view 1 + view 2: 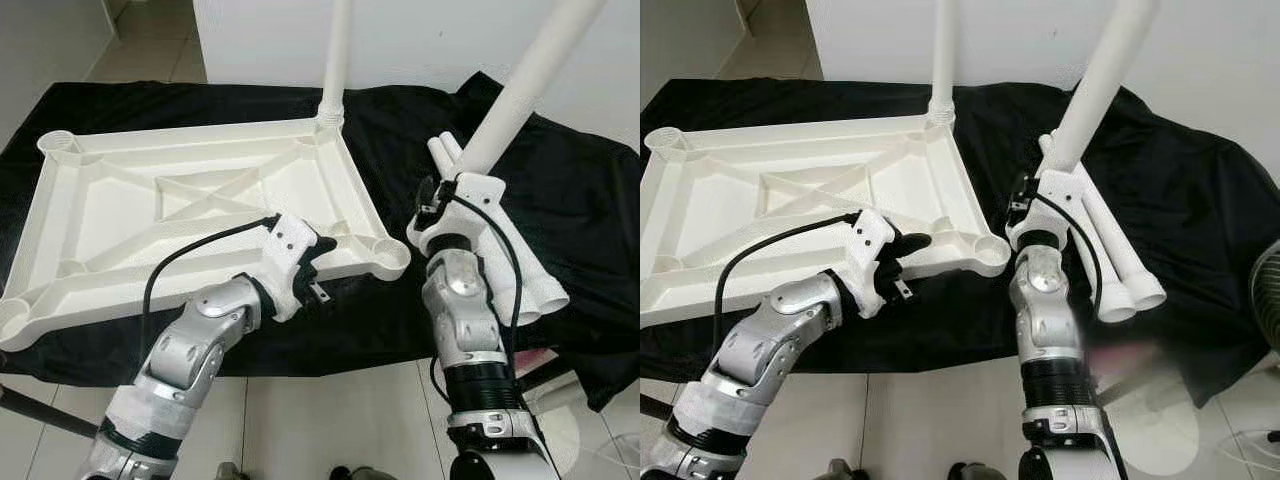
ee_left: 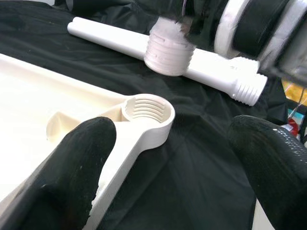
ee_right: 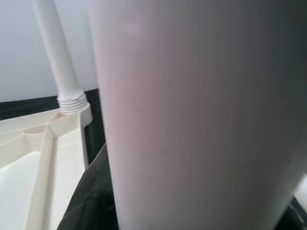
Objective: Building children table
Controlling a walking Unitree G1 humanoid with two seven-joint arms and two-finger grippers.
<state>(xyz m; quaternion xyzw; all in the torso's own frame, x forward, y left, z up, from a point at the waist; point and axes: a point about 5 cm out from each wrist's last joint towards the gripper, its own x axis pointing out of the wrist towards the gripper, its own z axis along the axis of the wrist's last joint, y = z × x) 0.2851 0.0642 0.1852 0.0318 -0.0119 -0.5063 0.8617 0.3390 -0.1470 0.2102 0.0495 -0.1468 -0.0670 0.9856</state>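
Right gripper [image 1: 452, 190] fingers clamped on held leg [image 1: 520, 85], threaded end near tabletop [image 1: 120, 210] corner socket [image 1: 385, 250]. Left gripper [image 1: 315, 265] fingers spread, near that corner. Leg likely light, stiff, slick; grip low.

A black cloth [image 1: 560, 190] is spread over the work surface, above a pale tiled floor [image 1: 330, 415]
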